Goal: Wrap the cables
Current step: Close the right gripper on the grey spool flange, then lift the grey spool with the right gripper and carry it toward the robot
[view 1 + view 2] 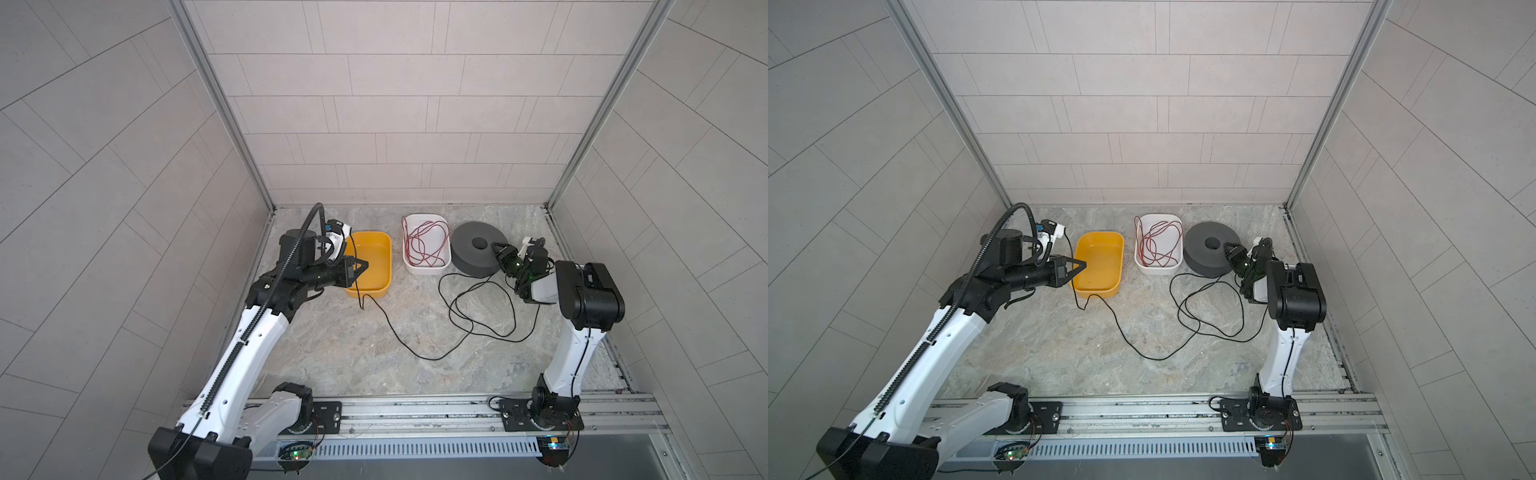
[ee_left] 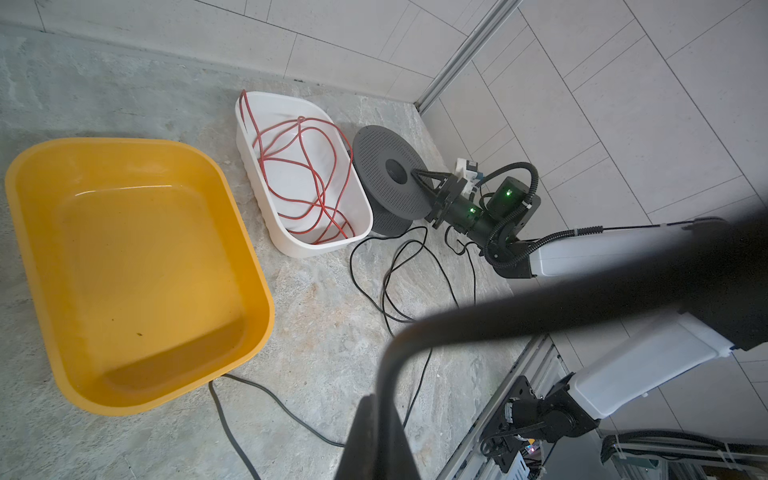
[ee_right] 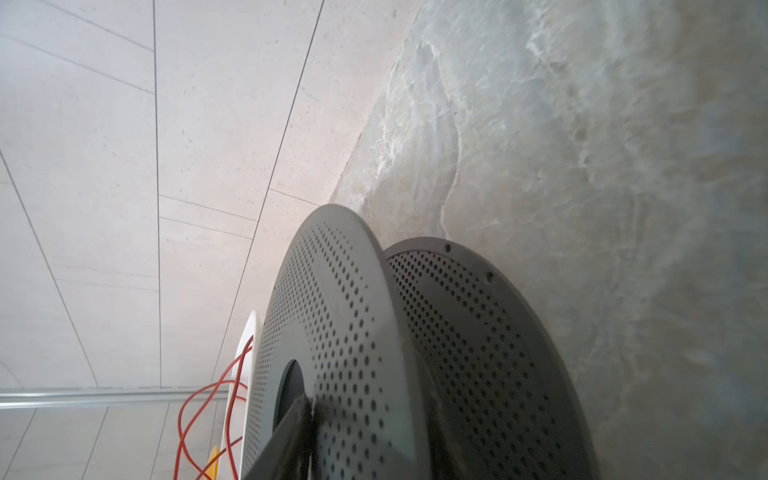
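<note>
One thin black cable (image 1: pixel 432 359) sprawls in loose loops on the stone floor (image 1: pixel 332 353). One end rises into the clamped left gripper (image 1: pixel 362 266) by the yellow plastic tub (image 1: pixel 370 233). The right gripper (image 1: pixel 496 249) straddles the upper flange of the grey perforated spool (image 1: pixel 467 249); whether it grips, I cannot tell.

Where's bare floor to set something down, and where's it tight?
Free: the front strip between the black cable and the rail, widest toward the left arm. A smaller patch is bounded by the yellow tub, white tub and cable. Crowded: the cable loops in front of the spool, beside the right arm.
</note>
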`<action>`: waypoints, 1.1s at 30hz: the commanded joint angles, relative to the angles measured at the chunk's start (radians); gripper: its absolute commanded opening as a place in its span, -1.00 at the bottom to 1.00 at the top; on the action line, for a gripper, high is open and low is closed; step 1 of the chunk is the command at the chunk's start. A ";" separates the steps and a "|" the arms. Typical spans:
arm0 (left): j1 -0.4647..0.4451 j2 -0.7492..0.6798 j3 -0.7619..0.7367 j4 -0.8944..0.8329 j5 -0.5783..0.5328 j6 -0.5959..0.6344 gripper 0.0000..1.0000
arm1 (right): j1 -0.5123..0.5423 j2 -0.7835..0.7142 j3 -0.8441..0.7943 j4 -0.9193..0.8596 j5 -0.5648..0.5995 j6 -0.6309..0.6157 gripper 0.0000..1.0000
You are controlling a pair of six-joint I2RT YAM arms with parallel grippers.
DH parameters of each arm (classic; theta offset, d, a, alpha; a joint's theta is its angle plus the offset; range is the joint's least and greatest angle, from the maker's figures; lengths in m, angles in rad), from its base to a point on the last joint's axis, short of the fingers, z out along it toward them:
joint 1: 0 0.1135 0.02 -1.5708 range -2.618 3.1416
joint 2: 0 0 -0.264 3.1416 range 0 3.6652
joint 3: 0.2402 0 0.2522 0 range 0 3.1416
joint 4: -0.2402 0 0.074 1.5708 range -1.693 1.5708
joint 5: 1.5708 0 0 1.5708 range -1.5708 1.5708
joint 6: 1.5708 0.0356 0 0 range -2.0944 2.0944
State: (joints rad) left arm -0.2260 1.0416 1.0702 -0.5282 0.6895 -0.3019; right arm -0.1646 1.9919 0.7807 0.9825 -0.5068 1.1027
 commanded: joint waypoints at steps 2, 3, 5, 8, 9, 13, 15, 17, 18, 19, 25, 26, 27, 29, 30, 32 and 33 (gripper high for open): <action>-0.004 -0.003 -0.012 0.013 -0.004 -0.001 -1.00 | -0.006 -0.012 -0.028 0.053 0.032 0.026 -0.45; -0.004 -0.001 -0.012 0.013 -0.003 -0.002 -1.00 | -0.007 -0.027 -0.028 0.033 0.036 0.011 -0.55; -0.005 -0.002 -0.013 0.013 -0.005 -0.004 -1.00 | -0.007 -0.058 -0.023 -0.009 0.041 -0.009 -0.68; -0.006 -0.008 -0.018 0.010 -0.006 -0.010 -1.00 | -0.007 -0.111 -0.024 -0.059 0.063 -0.033 -0.85; -0.007 -0.011 -0.021 0.007 -0.007 -0.011 -1.00 | -0.007 -0.130 -0.023 -0.078 0.069 -0.040 -0.93; -0.011 -0.028 -0.055 0.008 -0.023 -0.024 -1.00 | -0.007 -0.198 0.002 -0.165 0.076 -0.076 -1.00; -0.012 -0.027 -0.066 0.007 -0.020 -0.025 -1.00 | -0.007 -0.233 0.039 -0.270 0.079 -0.109 -1.00; -0.014 -0.027 -0.070 0.005 -0.021 -0.027 -1.00 | 0.004 -0.280 0.059 -0.345 0.085 -0.157 -1.00; -0.014 -0.026 -0.070 0.006 -0.024 -0.028 -1.00 | 0.015 -0.315 0.064 -0.388 0.104 -0.200 -1.00; -0.014 -0.026 -0.070 0.007 -0.028 -0.028 -1.00 | 0.026 -0.351 0.070 -0.433 0.125 -0.239 -1.00; -0.014 -0.002 -0.066 -0.001 -0.042 -0.052 -1.00 | 0.104 -0.574 0.143 -0.781 0.297 -0.464 -1.00; -0.013 0.007 -0.065 0.000 -0.037 -0.055 -1.00 | 0.121 -0.605 0.158 -0.823 0.316 -0.498 -1.00; -0.013 0.012 -0.065 0.000 -0.035 -0.058 -1.00 | 0.140 -0.633 0.176 -0.875 0.341 -0.534 -1.00; -0.012 0.009 -0.062 -0.004 -0.038 -0.054 -1.00 | 0.182 -0.684 0.204 -0.964 0.399 -0.599 -1.00; -0.013 0.004 -0.064 -0.004 -0.044 -0.051 -1.00 | 0.204 -0.711 0.211 -0.998 0.426 -0.622 -1.00; -0.012 -0.010 -0.067 -0.004 -0.057 -0.047 -1.00 | 0.241 -0.762 0.218 -1.056 0.463 -0.655 -1.00; -0.013 -0.014 -0.068 -0.004 -0.061 -0.045 -1.00 | 0.261 -0.787 0.221 -1.081 0.479 -0.671 -1.00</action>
State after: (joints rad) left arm -0.2344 1.0504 1.0046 -0.5308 0.6449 -0.3489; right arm 0.0563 1.2778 0.9718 0.0303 -0.1307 0.5503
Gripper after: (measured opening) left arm 0.050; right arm 0.048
